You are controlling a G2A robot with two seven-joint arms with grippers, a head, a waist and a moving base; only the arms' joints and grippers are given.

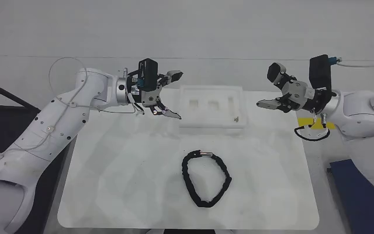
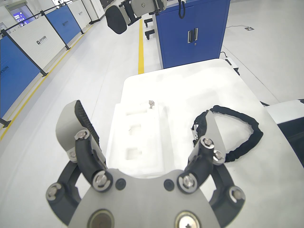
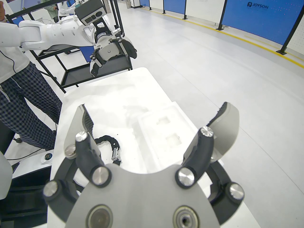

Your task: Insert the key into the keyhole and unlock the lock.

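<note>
A black fabric-covered chain lock (image 1: 205, 178) lies looped on the white table, its metal lock end (image 1: 204, 154) pointing toward a white foam tray (image 1: 210, 93). A small silver key (image 1: 236, 119) rests at the tray's right end; the left wrist view has the key (image 2: 151, 103) beyond the tray's pockets. My left gripper (image 1: 176, 95) hovers open at the tray's left side, holding nothing. My right gripper (image 1: 267, 88) hovers open off the tray's right side, also holding nothing. The right wrist view has the lock (image 3: 107, 141) with its metal cylinder (image 3: 115, 151) below one finger.
The white table (image 1: 117, 193) has rounded corners and bare room around the lock. A blue cabinet (image 2: 192, 29) stands beyond the table's right end. A black cart (image 3: 78, 72) and a person in checked trousers (image 3: 26, 100) stand off its left end.
</note>
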